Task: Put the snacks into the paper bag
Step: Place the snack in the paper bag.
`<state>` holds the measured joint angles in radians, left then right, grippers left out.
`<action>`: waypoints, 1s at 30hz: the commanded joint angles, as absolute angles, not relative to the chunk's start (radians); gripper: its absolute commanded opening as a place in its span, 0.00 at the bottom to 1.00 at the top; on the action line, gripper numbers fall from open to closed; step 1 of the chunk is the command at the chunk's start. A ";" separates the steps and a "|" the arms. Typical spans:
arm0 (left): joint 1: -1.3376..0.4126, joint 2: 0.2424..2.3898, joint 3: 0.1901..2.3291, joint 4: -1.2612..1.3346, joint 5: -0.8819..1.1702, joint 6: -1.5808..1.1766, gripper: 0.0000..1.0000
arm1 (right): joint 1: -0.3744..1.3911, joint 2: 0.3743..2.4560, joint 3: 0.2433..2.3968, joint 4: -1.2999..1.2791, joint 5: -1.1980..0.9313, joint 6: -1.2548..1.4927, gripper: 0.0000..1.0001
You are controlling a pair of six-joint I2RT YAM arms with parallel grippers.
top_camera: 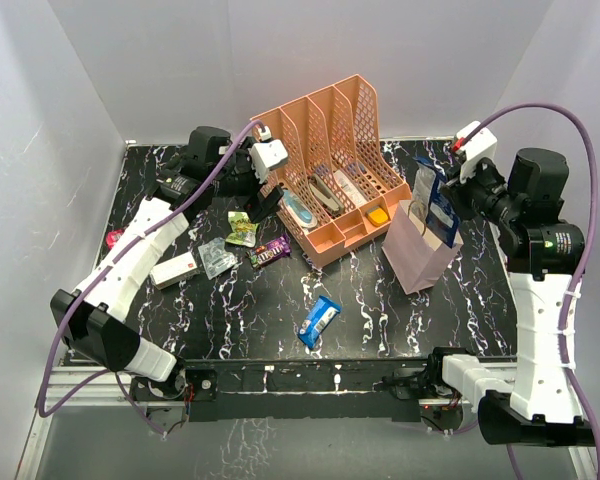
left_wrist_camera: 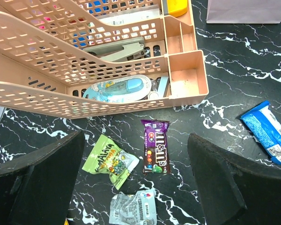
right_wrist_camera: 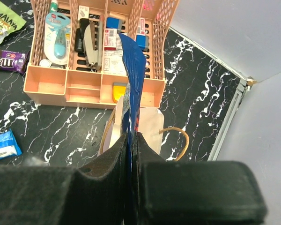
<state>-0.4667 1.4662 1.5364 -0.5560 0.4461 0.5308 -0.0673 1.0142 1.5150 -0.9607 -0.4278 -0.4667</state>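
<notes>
Our right pincer [right_wrist_camera: 131,145] is clamped tight on a dark blue crisp bag [right_wrist_camera: 133,70]. It holds the bag edge-on and upright, so from the wrist the bag reads as a thin, creased blue blade. Directly under it stands the paper bag [top_camera: 420,250], pale greyish-mauve with thin twisted handles and its mouth open. The paper bag sits on the black marbled counter [top_camera: 380,310] at about 4 o'clock from the peach mesh organiser [top_camera: 330,170], close to its front corner. We cannot tell whether the crisp bag's lower end is already inside the mouth.

Our left pincer [left_wrist_camera: 136,145] hangs with its fingers wide apart and nothing between them, at about 8 o'clock from the organiser. Below it lie a glossy purple packet [left_wrist_camera: 155,146] printed with coloured dots and, at its 9 o'clock, a lime-green packet [left_wrist_camera: 110,161]. At 6 o'clock from the green packet is a crumpled clear wrapper [left_wrist_camera: 132,209]. A blue-white bar [top_camera: 319,321] lies alone at 6 o'clock from the organiser, well apart from the rest.
</notes>
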 commanded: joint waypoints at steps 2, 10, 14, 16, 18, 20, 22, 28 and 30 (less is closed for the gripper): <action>-0.465 1.446 1.527 -0.562 0.478 0.548 0.90 | -0.071 1.013 1.537 -0.942 -0.480 -0.529 0.08; -0.464 1.445 1.523 -0.565 0.483 0.554 0.91 | -0.072 1.045 1.553 -0.939 -0.517 -0.596 0.08; -0.464 1.444 1.522 -0.567 0.482 0.557 0.92 | -0.071 1.070 1.559 -0.945 -0.539 -0.621 0.08; -0.464 1.445 1.522 -0.568 0.481 0.559 0.92 | -0.072 1.080 1.558 -0.947 -0.549 -0.639 0.08; -0.465 1.446 1.522 -0.569 0.480 0.560 0.92 | -0.071 1.083 1.554 -0.944 -0.553 -0.655 0.08; -0.465 1.447 1.520 -0.569 0.481 0.561 0.92 | -0.071 1.090 1.557 -0.942 -0.551 -0.666 0.08; -0.465 1.449 1.519 -0.569 0.482 0.561 0.92 | -0.071 1.098 1.568 -0.943 -0.555 -0.667 0.08; -0.465 1.453 1.516 -0.569 0.482 0.565 0.93 | -0.071 1.120 1.603 -0.963 -0.569 -0.677 0.08; -0.464 1.456 1.514 -0.569 0.482 0.566 0.93 | -0.072 1.126 1.620 -0.971 -0.575 -0.677 0.08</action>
